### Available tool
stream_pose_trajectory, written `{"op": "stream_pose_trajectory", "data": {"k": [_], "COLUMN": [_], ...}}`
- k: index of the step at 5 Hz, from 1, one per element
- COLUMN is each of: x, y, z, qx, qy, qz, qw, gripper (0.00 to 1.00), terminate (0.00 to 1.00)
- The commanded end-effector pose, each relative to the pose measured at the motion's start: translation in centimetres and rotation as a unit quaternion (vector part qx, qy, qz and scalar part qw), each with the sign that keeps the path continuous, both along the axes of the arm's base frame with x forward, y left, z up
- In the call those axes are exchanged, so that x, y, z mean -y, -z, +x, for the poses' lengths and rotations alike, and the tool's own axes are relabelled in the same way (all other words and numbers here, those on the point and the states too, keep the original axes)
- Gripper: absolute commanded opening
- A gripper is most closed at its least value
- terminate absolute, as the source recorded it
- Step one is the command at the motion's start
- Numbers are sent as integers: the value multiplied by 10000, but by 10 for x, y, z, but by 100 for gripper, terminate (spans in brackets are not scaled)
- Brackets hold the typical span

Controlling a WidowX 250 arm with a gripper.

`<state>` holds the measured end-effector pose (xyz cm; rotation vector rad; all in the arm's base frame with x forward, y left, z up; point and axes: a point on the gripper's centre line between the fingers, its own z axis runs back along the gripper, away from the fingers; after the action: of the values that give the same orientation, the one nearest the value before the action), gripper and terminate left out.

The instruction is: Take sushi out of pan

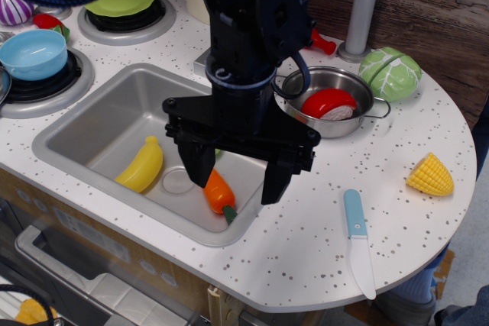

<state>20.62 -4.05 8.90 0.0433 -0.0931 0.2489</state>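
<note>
Hanging over the right edge of the sink (92, 131), black tool (238, 175) with its two fingers spread wide and nothing between them. Just under the left finger in the picture, an orange carrot (218, 192) lying in the sink basin; farther left in the same basin, a yellow banana (142, 164). Behind and to the right of the tool, the pan (359, 116) standing on the speckled white bench (306, 250), with the sushi (328, 104) resting inside, red top up and a bit of white showing at its lower edge. Right of the pan, a green cabbage (391, 72). Nearer the front, a blue-handled knife (357, 240) and a corn piece (430, 175). Far left, a blue bowl (33, 53) on a burner.
</note>
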Motion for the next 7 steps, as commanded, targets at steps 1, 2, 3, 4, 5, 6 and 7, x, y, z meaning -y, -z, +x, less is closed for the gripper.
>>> {"op": "stream_pose_trajectory", "data": {"k": [1, 2, 3, 4, 5, 6, 7], "x": [0, 3, 7, 4, -10, -15, -21], "y": [0, -6, -15, -21, -18, -17, 5], "z": [0, 5, 16, 47, 96, 146, 180], "qx": [0, 9, 101, 312, 642, 772, 1135], "qy": [0, 73, 346, 861, 1665, 2243, 2650], "qz": [0, -30, 38, 129, 356, 349, 161], "qw": [10000, 10000, 9993, 9957, 9833, 9708, 9574], "gripper": [100, 100, 100, 100, 100, 100, 100], "terminate": [0, 0, 0, 0, 0, 0, 0]}}
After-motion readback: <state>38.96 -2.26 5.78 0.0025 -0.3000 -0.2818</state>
